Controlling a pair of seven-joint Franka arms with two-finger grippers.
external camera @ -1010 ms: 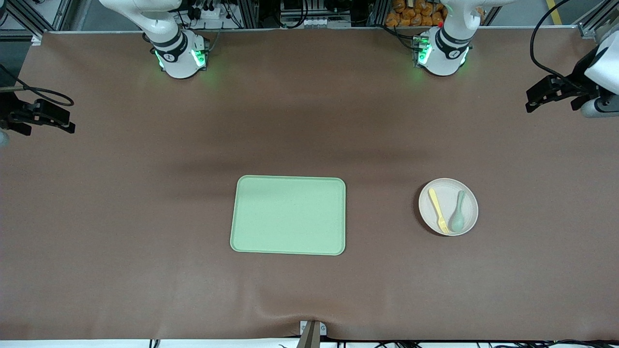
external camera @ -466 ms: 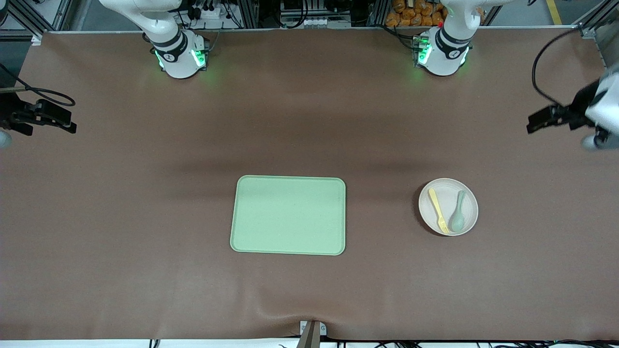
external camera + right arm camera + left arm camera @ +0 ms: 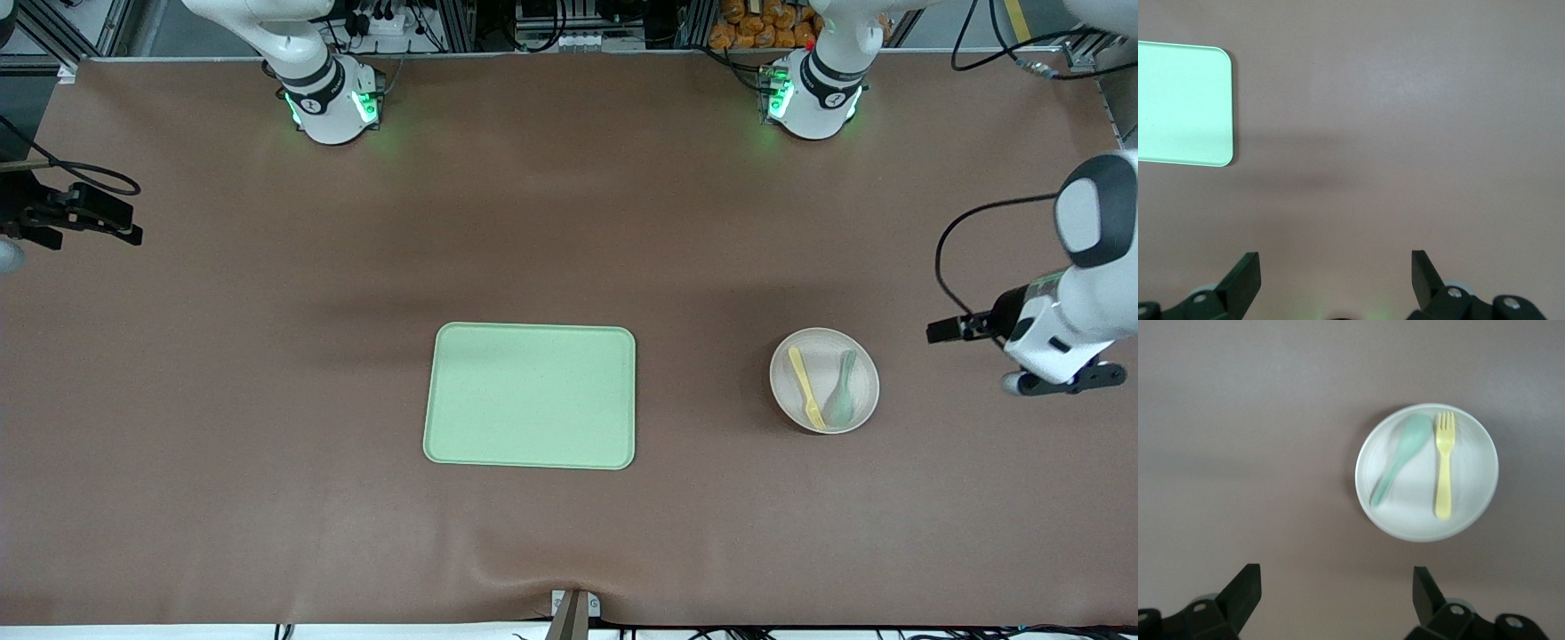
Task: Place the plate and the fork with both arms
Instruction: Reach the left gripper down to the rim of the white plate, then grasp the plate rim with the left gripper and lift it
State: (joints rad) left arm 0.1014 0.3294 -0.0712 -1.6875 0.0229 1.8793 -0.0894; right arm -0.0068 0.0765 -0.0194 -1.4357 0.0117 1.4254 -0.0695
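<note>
Plate (image 3: 824, 380): round, off-white, flat on the tabletop (image 3: 569, 222), toward my left arm's end and well apart from the tray; untouched.
Fork (image 3: 805, 387): pale yellow, lying inside the plate, tines toward the tabletop's front-camera edge; the left wrist view (image 3: 1443, 473) shows it loose, held by nothing.
Spoon (image 3: 841, 388): grey-green, in the plate just beside the fork, not touching it as far as I can see.
Tray (image 3: 531, 396): light green, rectangular, near the middle of the tabletop, carrying nothing.
Left gripper (image 3: 1337, 590): my fingers stand wide apart and hold nothing; the hand hangs over bare tabletop between the plate and my left arm's end edge.
Right gripper (image 3: 1335, 270): fingers equally wide, holding nothing; it hangs at my right arm's end edge, well apart from the tray, whose corner (image 3: 1185, 103) shows in its wrist view.
Progress: I judge nothing is placed yet.
Left to do: grasp the plate, grasp the fork, and set both down, presumably on the tray.
</note>
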